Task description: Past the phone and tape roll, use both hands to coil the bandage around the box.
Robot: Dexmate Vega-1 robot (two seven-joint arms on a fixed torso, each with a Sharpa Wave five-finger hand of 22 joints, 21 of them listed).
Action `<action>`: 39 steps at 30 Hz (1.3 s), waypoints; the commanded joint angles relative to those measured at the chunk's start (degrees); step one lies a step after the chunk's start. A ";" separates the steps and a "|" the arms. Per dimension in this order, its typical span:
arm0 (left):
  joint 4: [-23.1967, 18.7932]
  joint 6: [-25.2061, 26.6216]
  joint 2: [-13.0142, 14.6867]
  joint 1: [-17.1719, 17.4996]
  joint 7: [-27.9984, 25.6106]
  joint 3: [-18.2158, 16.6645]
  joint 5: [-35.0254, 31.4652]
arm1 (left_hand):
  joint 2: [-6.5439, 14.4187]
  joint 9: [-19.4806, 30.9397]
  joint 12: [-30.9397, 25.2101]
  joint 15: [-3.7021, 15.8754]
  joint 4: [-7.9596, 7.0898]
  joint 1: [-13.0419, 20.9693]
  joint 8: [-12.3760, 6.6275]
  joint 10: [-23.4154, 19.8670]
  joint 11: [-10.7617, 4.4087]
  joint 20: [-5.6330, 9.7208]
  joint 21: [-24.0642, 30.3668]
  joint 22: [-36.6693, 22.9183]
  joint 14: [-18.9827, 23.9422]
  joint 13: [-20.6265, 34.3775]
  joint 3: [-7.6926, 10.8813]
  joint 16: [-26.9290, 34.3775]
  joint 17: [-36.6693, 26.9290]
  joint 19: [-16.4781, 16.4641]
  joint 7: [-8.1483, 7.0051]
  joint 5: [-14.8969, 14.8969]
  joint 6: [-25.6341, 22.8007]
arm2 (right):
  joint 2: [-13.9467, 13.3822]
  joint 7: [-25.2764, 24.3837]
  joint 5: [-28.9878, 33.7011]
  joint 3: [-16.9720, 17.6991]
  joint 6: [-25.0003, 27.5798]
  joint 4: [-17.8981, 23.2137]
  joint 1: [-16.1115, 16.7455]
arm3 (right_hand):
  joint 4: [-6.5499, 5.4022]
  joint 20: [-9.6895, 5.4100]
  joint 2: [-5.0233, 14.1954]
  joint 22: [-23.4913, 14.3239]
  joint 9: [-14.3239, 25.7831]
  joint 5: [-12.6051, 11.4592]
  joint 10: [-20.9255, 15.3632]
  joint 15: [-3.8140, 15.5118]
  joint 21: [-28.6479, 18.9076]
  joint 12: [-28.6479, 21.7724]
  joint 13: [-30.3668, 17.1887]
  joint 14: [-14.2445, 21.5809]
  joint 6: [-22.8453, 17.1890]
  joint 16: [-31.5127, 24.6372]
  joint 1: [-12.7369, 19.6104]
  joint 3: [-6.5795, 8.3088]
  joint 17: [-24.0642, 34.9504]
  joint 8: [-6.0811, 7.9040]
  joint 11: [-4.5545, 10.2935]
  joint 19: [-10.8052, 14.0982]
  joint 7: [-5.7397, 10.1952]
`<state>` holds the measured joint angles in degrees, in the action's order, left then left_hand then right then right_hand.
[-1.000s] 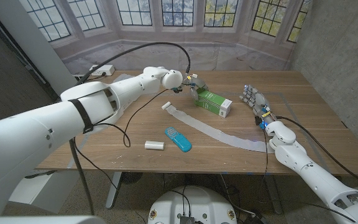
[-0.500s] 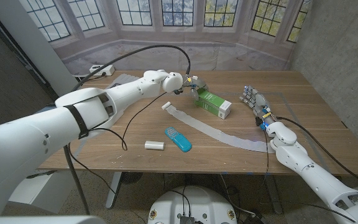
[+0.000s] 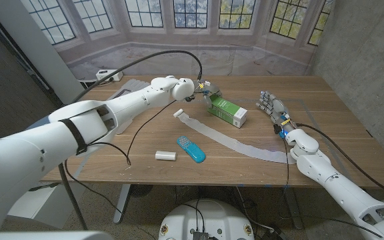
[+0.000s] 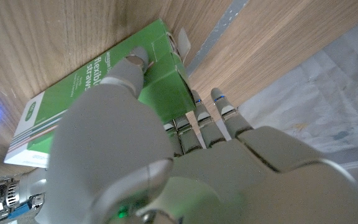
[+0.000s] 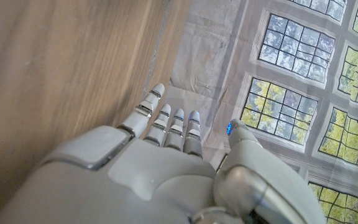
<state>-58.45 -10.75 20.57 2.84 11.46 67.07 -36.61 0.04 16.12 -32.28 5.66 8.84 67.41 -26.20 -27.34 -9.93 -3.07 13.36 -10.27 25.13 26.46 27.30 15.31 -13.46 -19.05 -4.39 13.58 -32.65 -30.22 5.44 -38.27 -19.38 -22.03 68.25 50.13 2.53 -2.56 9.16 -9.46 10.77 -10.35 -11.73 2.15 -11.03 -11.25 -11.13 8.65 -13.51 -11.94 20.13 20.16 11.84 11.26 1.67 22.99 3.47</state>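
Over the worktop (image 3: 145,143), the head view has the left hand (image 3: 209,94) gripping the green box (image 3: 229,111), not lifted yet (bandage (image 3: 235,141) unwound). Left wrist: fingers (image 4: 135,59) clamp it. Right wrist: right hand (image 5: 166,162) open, idle.

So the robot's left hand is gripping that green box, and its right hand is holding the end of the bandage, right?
Not quite. The left hand does grip the green box, but the head view shows the right hand open, apart from the bandage, holding nothing.
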 commanded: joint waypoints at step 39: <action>-26.41 12.11 14.99 13.51 4.55 -14.13 -0.28 | 1.54 1.43 -1.56 0.15 -0.06 0.05 -3.24 -1.62 -0.31 -0.07 0.07 -0.36 1.80 2.32 -0.72 0.96 -1.96 -0.67 0.53 0.77 -2.03 | -3.08 -0.29 4.11 -3.47 7.26 6.08 -3.27 | 0.65 -1.97 -0.01 -0.31 0.26 -0.01 -0.25 2.47 -0.01 -0.07 -0.16 0.21 -0.04 -0.35 -0.48 0.24 0.25 0.03 -0.13 0.55 -0.43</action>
<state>-79.29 -1.38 32.19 13.16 15.45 56.26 -37.08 0.56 16.55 -33.50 5.94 8.85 67.02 -28.40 -28.27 -10.24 -3.07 13.33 -10.56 26.42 28.38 26.68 15.75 -15.06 -19.04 -4.61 14.02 -32.88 -32.84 4.57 -35.41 -21.61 -16.49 73.94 48.60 2.76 -2.56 9.15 -9.46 10.77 -10.35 -11.73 2.15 -11.03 -11.25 -11.13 8.65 -13.51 -11.94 20.13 20.40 11.84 11.26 1.66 22.99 3.47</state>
